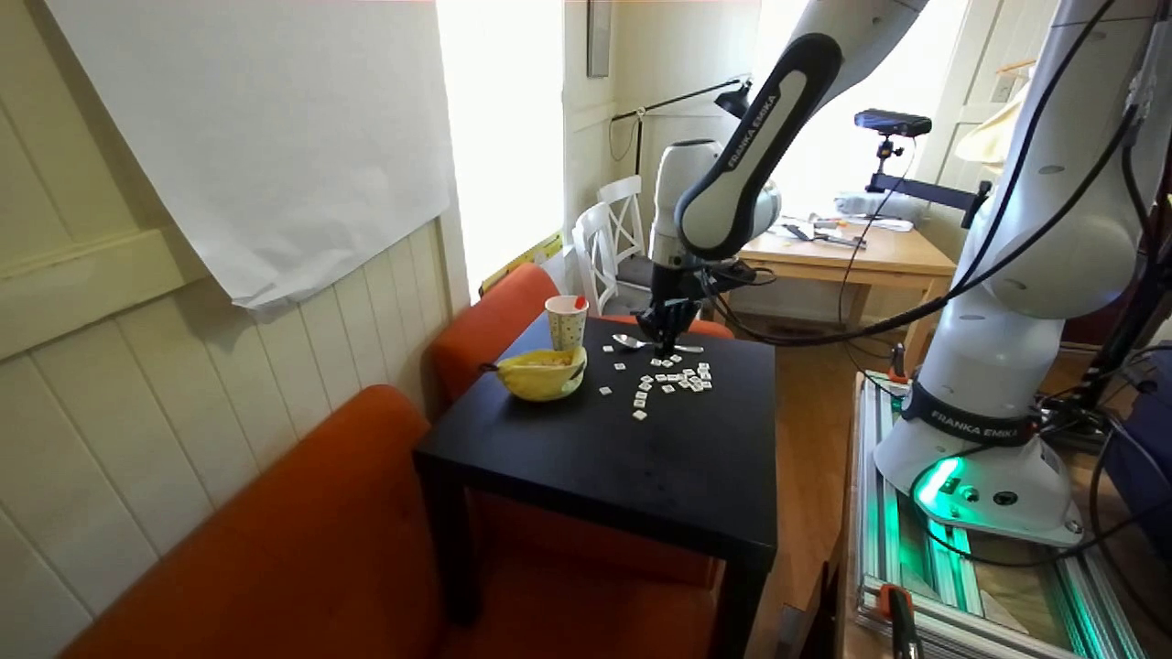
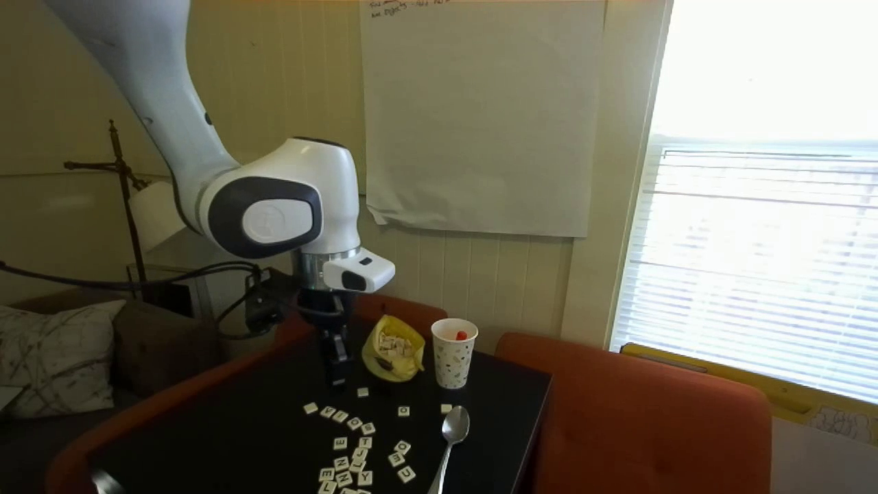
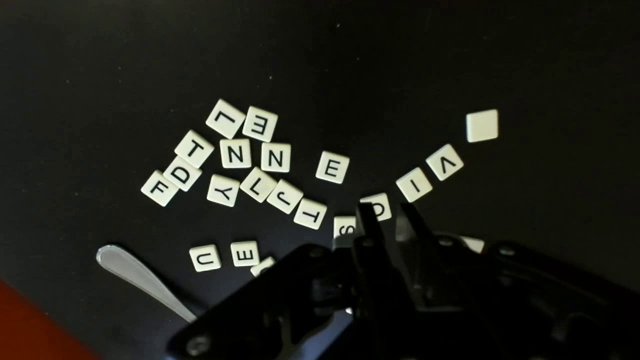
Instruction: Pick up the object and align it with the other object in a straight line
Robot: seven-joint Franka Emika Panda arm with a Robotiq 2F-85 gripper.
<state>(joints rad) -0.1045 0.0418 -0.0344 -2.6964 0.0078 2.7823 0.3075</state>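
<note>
White letter tiles lie loose on the black table. In the wrist view, a blank tile, a V tile, an I tile and an O tile form a slanting row. An S tile, a T tile and a J tile carry it on in a curve. An E tile lies apart. My gripper is partly open, with no tile visible between its fingers. One finger covers part of the O tile. The gripper hangs above the table in both exterior views.
A spoon lies beside the tiles; its handle shows in the wrist view. A yellow pouch of tiles and a paper cup stand on the table. Orange seats surround it.
</note>
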